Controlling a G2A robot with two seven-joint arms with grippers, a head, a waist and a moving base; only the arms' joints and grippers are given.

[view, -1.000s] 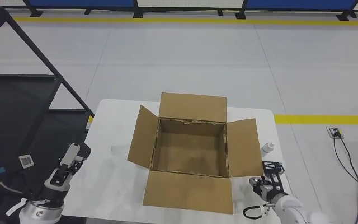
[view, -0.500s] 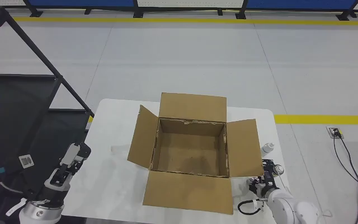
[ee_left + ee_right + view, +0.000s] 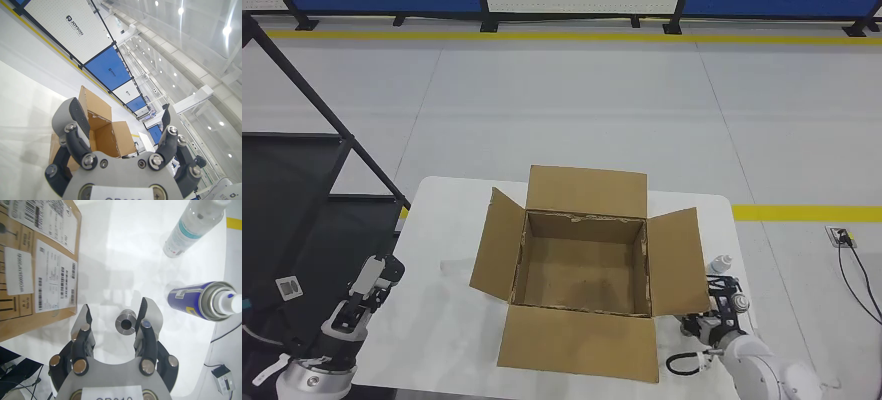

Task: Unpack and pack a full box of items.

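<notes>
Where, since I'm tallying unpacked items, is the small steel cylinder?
In the right wrist view, the steel cylinder stands on the white table between the right gripper's open jaws, flanked by the blue spray can and the cardboard box.

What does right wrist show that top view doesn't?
Right wrist adds: a small metal cylinder standing between the open fingers of the right gripper, the blue body of a spray can beside it, and labels on the box's outer side wall. Top view adds: the cardboard box with its bare floor and four flaps open, and the left gripper by the table's opposite edge. Both: the white bottle, the box, the white table.
</notes>
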